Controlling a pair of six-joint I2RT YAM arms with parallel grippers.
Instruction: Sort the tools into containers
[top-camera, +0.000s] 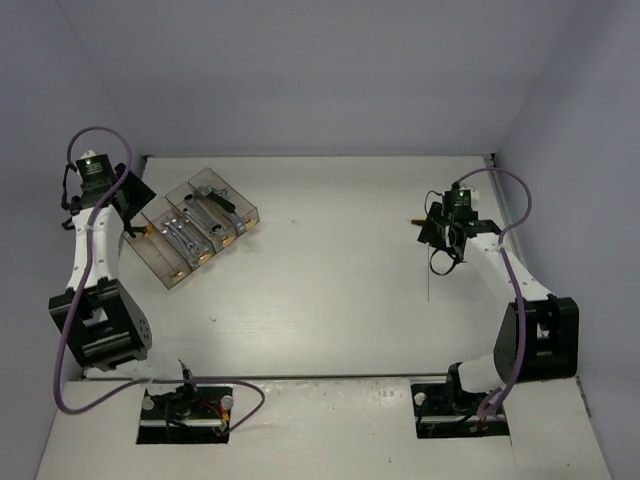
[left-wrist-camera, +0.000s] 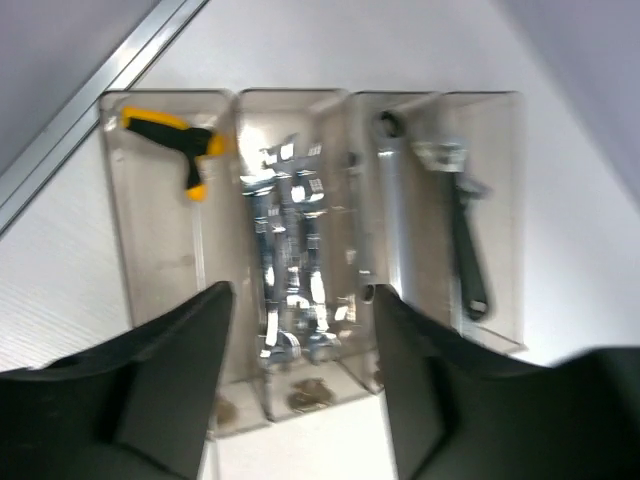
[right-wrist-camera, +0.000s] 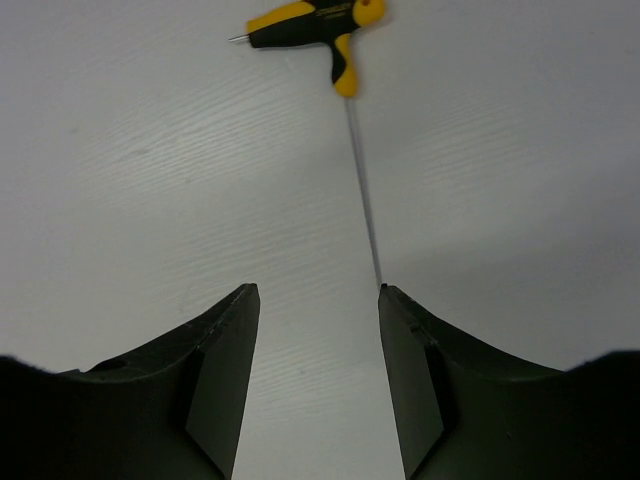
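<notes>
The four joined clear smoky containers stand at the back left. In the left wrist view the containers hold a yellow-black T-handle tool, several shiny wrenches, a long wrench and a black adjustable wrench, one kind per bin. My left gripper is open and empty above their near end; it also shows in the top view. My right gripper is open above the table. A yellow-black T-handle hex key lies ahead of it, its thin shaft reaching my right fingertip.
The hex key shaft lies on the white table at the right, beside my right gripper. Grey walls close the table at the back and both sides. The arm bases sit at the near edge.
</notes>
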